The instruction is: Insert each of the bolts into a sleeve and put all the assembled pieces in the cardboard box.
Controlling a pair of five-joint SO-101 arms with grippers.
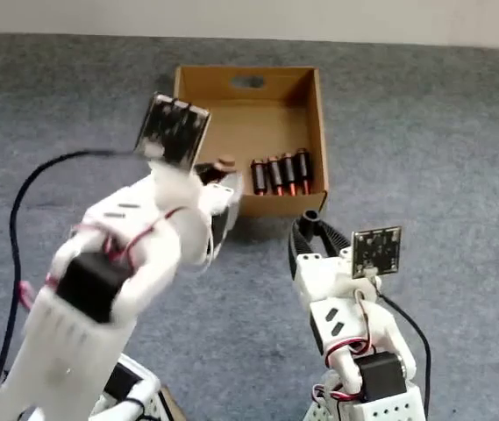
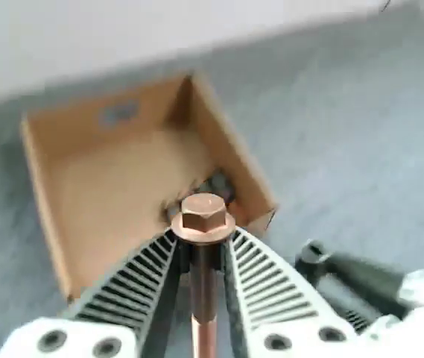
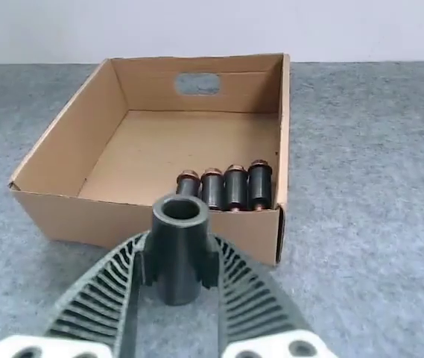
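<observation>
I saw a grey carpet (image 1: 459,132) with a short, rough pile under everything, and a pale, plain wall (image 1: 337,16) behind the cardboard box (image 1: 318,132). The box was brown and square, open on top, with an oval hand hole in its far wall.

The left gripper (image 2: 203,250) had dark ribbed fingers on a white body. Its jaws were closed on a bolt (image 2: 206,215). The bolt was copper-coloured, with a hexagonal flanged head and a smooth round shaft, and it hung over the near side of the box.

Inside the box, in the near right corner, four assembled pieces (image 1: 281,174) lay side by side, touching. They were dark cylinders with copper heads.

The right gripper (image 3: 178,250) was just outside the box, in front of that same corner. Its ribbed jaws were gripping a sleeve (image 3: 180,224), a dark, smooth tube whose hollow end was open.
</observation>
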